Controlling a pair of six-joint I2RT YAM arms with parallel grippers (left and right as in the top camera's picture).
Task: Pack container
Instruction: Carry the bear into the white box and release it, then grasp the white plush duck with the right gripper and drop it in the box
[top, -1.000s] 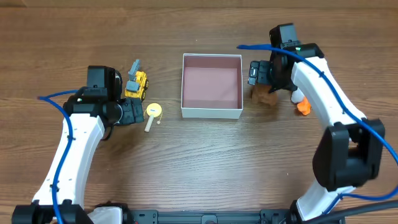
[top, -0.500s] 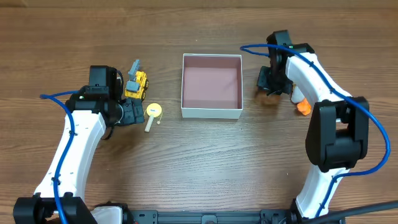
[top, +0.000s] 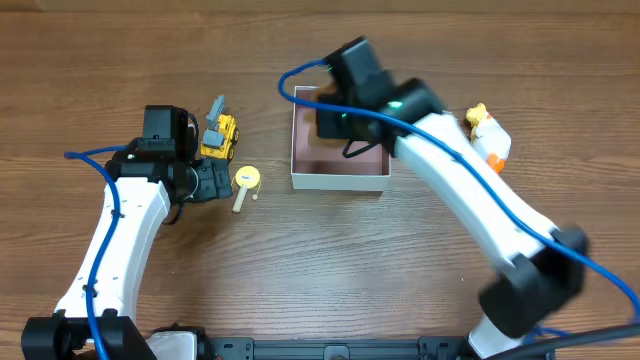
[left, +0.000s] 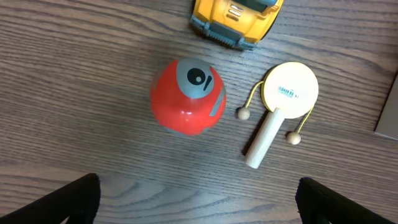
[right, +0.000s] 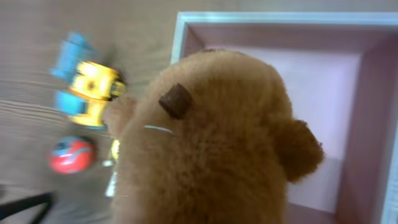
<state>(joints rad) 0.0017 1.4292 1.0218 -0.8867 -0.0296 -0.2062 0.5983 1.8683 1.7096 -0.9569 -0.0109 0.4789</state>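
Two arms reach over a wooden tabletop (top: 330, 270). The right hand (top: 335, 120) hangs over the container (top: 340, 181), a shallow white-walled box with a mauve inside that sits at mid-tabletop. It is grasping a brown plush bear (right: 205, 143). The bear fills the right wrist view above the box's open top and hides the fingers themselves. The left hand (left: 198, 186) is released, its fingers (left: 68, 199) spread wide with nothing between them, and it hovers over a red ball-shaped toy (left: 188, 96). Near the ball lie a yellow toy truck (left: 233, 18) and a small yellow drum rattle (left: 283, 102) on a stick. All three are left of the container and apart from it. A small white, yellow and orange toy (top: 488, 135) lies on the tabletop to the container's right.
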